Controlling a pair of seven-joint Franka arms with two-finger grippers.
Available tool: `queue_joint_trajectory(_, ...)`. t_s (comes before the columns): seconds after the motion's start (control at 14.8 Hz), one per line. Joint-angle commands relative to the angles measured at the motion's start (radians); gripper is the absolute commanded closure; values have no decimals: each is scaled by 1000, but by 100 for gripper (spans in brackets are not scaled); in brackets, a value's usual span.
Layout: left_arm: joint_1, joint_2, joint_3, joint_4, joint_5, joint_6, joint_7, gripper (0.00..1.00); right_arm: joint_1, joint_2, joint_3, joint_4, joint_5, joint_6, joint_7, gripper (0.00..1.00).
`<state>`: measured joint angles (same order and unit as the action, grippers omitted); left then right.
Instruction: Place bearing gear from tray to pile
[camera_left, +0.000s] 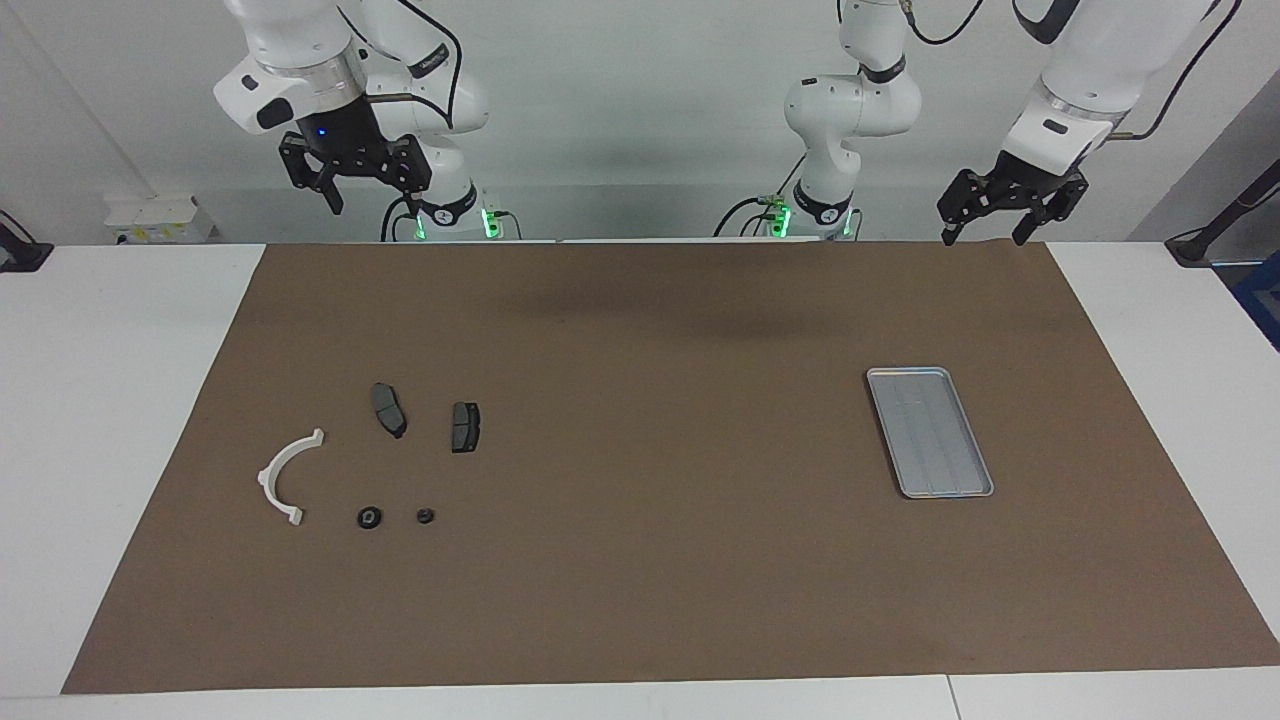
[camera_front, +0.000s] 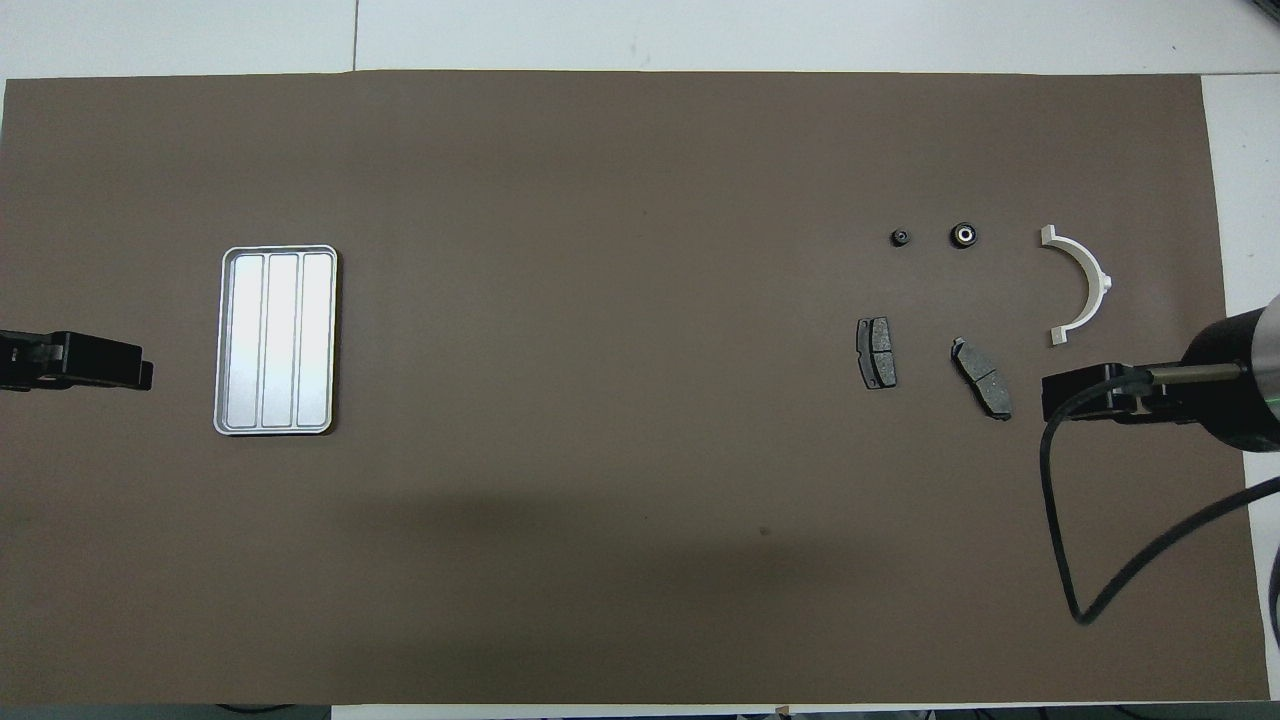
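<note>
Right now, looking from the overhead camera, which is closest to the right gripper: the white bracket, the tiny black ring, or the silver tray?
From the right gripper:
1. White bracket, just beside it.
2. Tiny black ring, farther along the pile.
3. Silver tray, at the left arm's end.

right gripper (camera_left: 365, 190) raised high, fingers pointing down to 6 o'clock, spread apart, empty | left gripper (camera_left: 1005, 215) raised, waiting, fingers apart, empty

Robot lab: two table-mounted arms (camera_left: 850, 110)

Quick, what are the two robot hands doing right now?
Left gripper: open, empty, raised near the tray's end.
Right gripper: open, empty, raised up.
</note>
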<state>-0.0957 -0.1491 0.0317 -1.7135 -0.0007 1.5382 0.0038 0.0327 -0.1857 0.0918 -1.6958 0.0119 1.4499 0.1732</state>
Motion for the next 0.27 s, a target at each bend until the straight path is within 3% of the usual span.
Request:
queue_joint_trajectory(0.0, -12, -7, 10, 9, 5, -20, -1, 0, -7, -11, -1, -4, 23, 1, -15, 0)
queue_joint_trajectory(0.2, -12, -7, 10, 9, 5, -20, -1, 0, -7, -11, -4, 7, 23, -2, -14, 0)
